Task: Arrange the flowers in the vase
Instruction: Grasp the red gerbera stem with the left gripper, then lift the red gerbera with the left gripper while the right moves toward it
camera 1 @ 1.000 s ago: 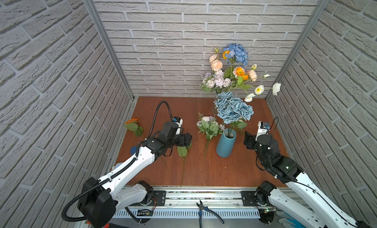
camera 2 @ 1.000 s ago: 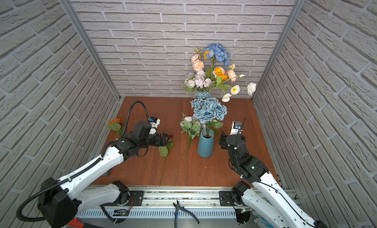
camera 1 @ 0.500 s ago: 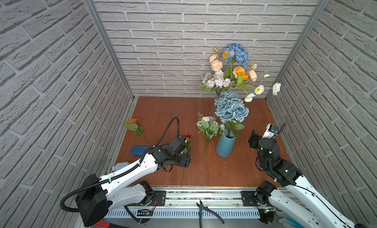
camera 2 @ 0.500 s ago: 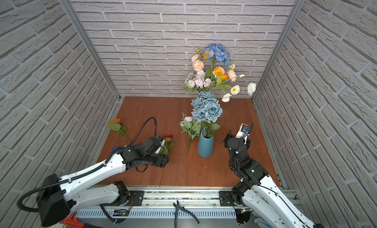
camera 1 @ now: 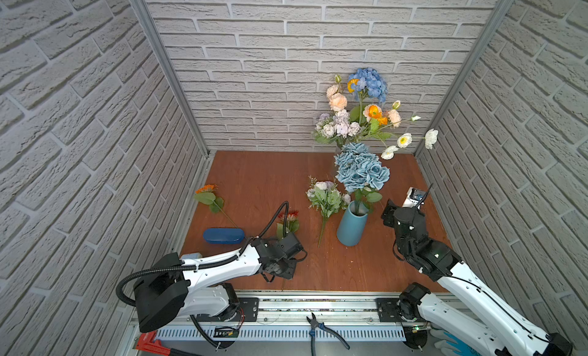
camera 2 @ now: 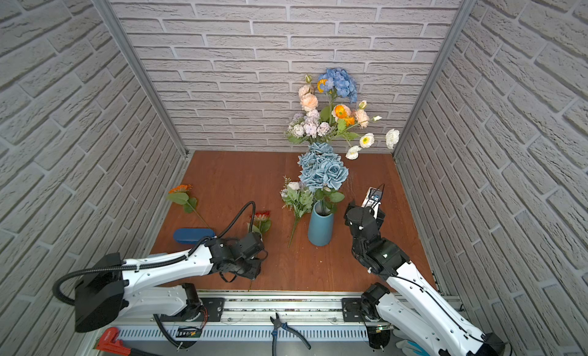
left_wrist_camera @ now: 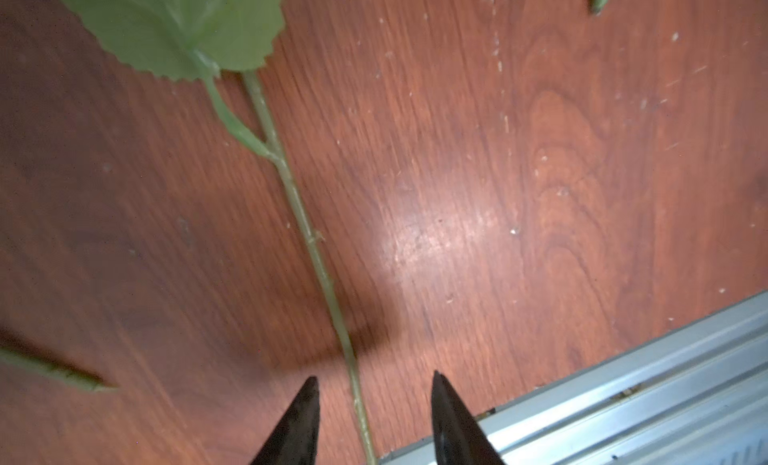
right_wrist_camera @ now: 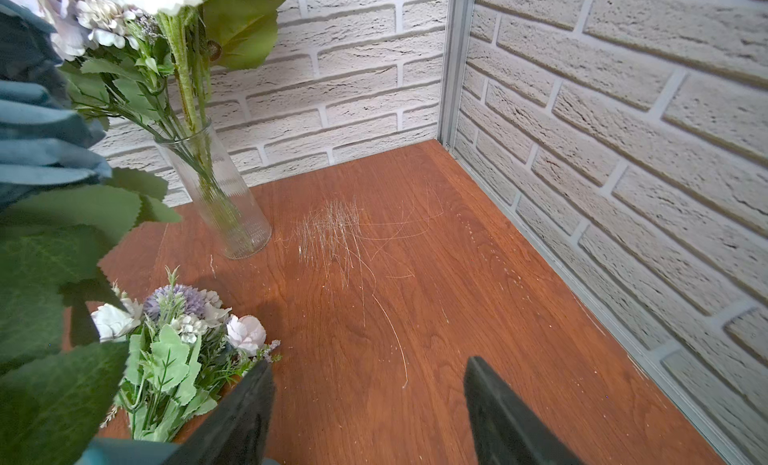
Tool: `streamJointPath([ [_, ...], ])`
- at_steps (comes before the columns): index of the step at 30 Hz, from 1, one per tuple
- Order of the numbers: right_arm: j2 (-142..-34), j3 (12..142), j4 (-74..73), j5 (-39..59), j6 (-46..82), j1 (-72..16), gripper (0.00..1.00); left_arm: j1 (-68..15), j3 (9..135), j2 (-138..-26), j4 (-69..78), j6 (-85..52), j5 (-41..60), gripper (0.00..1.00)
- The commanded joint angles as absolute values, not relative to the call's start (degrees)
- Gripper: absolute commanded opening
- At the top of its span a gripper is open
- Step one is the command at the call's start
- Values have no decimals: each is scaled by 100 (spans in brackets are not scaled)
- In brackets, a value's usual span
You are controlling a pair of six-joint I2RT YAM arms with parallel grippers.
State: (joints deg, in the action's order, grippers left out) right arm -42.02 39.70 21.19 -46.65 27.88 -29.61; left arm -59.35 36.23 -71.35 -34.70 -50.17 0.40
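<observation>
Left wrist view: the left gripper [left_wrist_camera: 372, 377] points down at the table. Its two dark fingertips stand apart on either side of the thin green stem [left_wrist_camera: 316, 251] of the red daisy [camera 1: 288, 216], with a gap on each side, so nothing is clamped. In both top views the left arm [camera 1: 222, 265] reaches low along the front edge, its wrist bent down over the stem's lower end.

The right arm [camera 1: 445, 265] rises from its base with the elbow bent, and its wrist is just beside the blue vase [camera 1: 350, 230]. The right gripper [right_wrist_camera: 369, 365] is spread wide and empty, over bare wood.

The blue vase stands upright and holds the blue roses [camera 1: 361, 171]. A lilac-white bunch [camera 1: 326, 197] lies flat just beside it. An orange daisy [camera 1: 206, 189] lies near the left wall. A glass vase [right_wrist_camera: 216, 192] at the back holds a mixed bouquet [camera 1: 359, 112].

The table [camera 1: 254, 179] is reddish-brown wood, scratched near the glass vase. A dark blue case [camera 1: 223, 236] rests on it at front left. White brick-pattern walls [camera 1: 254, 52] close in three sides. An aluminium rail [camera 1: 318, 306] runs along the front, with pliers [camera 1: 321, 329] lying below it.
</observation>
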Motion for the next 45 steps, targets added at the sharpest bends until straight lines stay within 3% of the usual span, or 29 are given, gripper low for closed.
streamJointPath([
  [1,-4186,4155,1885,-4703,2714,-2940,73,-6011,3559,-7369,-3305,-5120,-92,42],
  [9,-3984,4152,1916,-4872,2633,-2943,73,-6029,3459,-7826,-3067,-5126,-184,31],
  [22,-3823,4062,1828,-4991,2610,-2944,73,-5979,3281,-7980,-2988,-5273,-242,1],
  [32,-3684,4055,1838,-4898,2552,-2944,73,-5303,3557,-7567,-3042,-4993,-364,0],
  [39,-3462,4354,1931,-3241,2188,-2944,69,-4719,4005,-7405,-2903,-4622,-436,0],
  [45,-3222,4781,2514,-1066,1746,-2943,63,-4421,4067,-7566,-2519,-4449,-389,0],
])
